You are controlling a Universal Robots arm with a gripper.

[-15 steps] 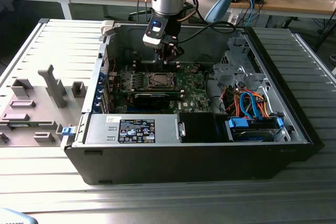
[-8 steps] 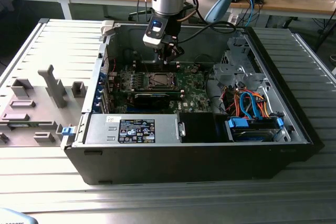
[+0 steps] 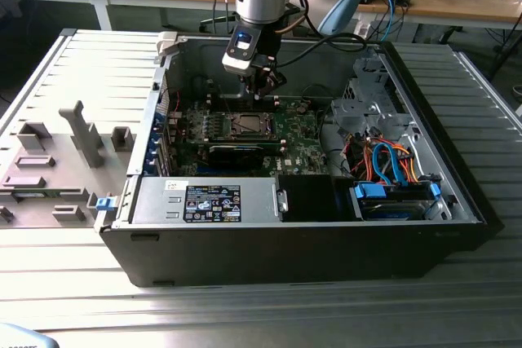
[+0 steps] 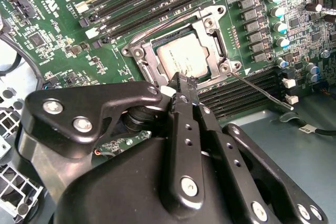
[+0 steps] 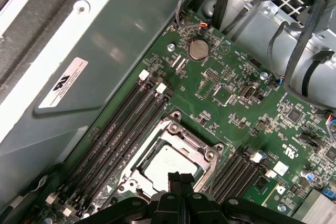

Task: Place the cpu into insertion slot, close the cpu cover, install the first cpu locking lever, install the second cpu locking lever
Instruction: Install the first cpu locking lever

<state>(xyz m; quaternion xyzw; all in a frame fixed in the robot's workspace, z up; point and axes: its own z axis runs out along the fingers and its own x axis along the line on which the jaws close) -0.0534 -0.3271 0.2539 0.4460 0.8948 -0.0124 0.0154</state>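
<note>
cpu (image 3: 247,125): just above the middle of the exterior view, lying flat, framed by the cpu cover (image 4: 210,30) on the motherboard (image 4: 52,35) | gripper (image 4: 181,83): pinched together on nothing, tips right by the cover's edge | handling, imo: light, stiff, delicate underside, so grab opposite edges only

Nothing legible at this range.

Exterior view: black label (image 3: 212,203) with white print and small marks on the grey power supply (image 3: 259,201). White sticker (image 3: 172,185) at 10 o'clock of it, print too fine to read.

First wrist view: white label (image 5: 63,83) with a dark mark and lines of text on the case wall (image 5: 121,40). White printed markings on the green board (image 5: 236,103), also unreadable.

Second wrist view: small white tag (image 4: 306,128) on a black cable (image 4: 323,131), characters unclear.
</note>
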